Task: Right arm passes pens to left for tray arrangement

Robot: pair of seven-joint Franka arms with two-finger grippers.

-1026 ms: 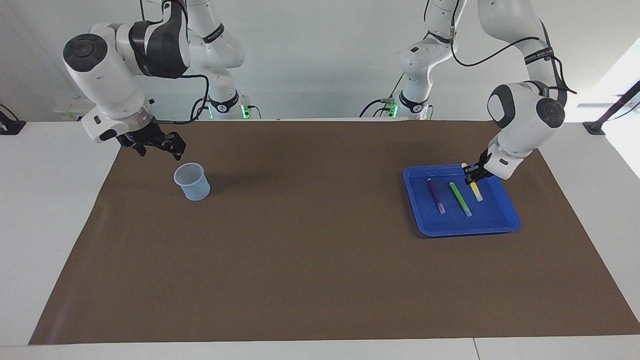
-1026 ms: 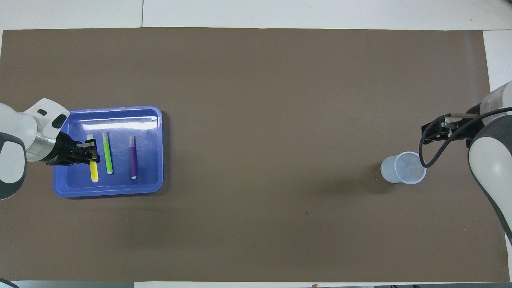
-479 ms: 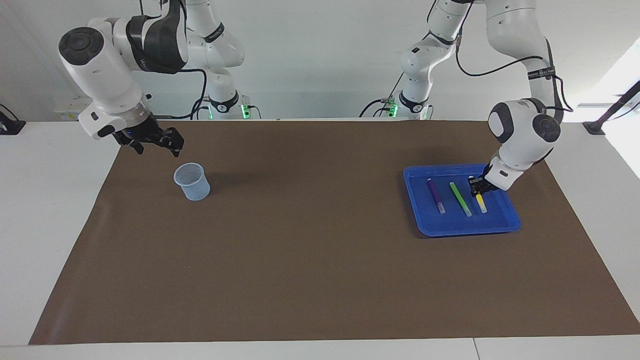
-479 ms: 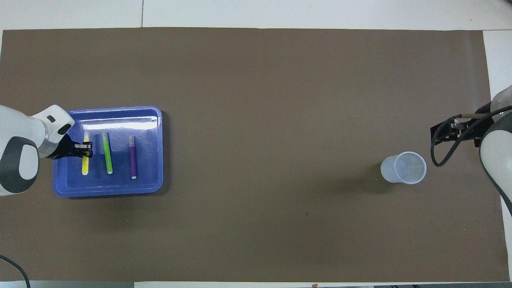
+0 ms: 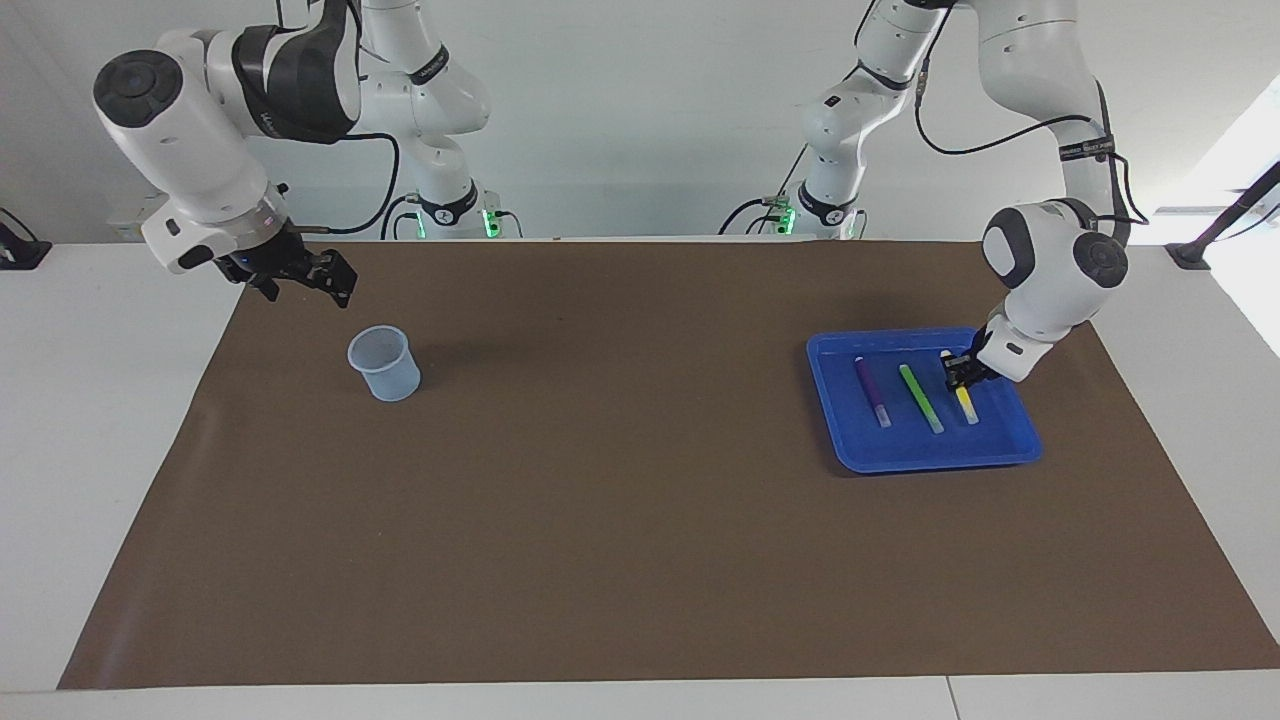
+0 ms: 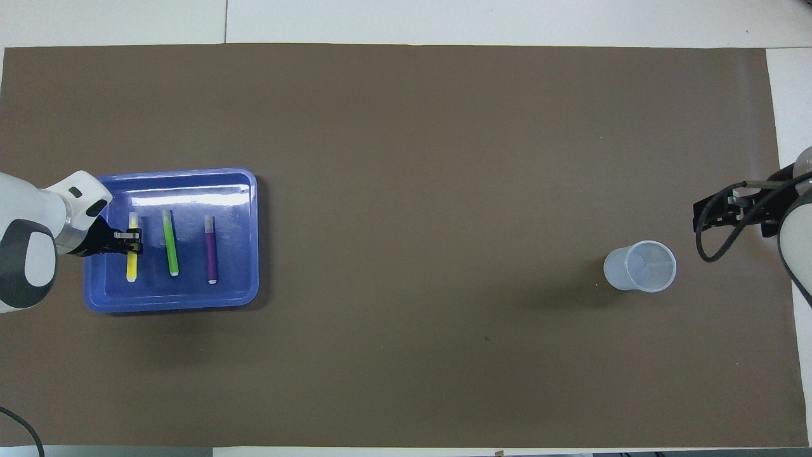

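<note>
Three slim marker pens, purple [image 5: 871,391], bright green [image 5: 920,398] and yellow [image 5: 964,402], lie side by side in a shallow blue plastic tray [image 5: 1008,455]. The left gripper [image 5: 960,373] grips the yellow pen. The right gripper [image 5: 322,280] hangs open near a translucent cup [image 5: 384,363].

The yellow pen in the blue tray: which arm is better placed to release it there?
Left. Its end effector is at the yellow pen in the blue tray; the right end effector waits above the cup.
</note>
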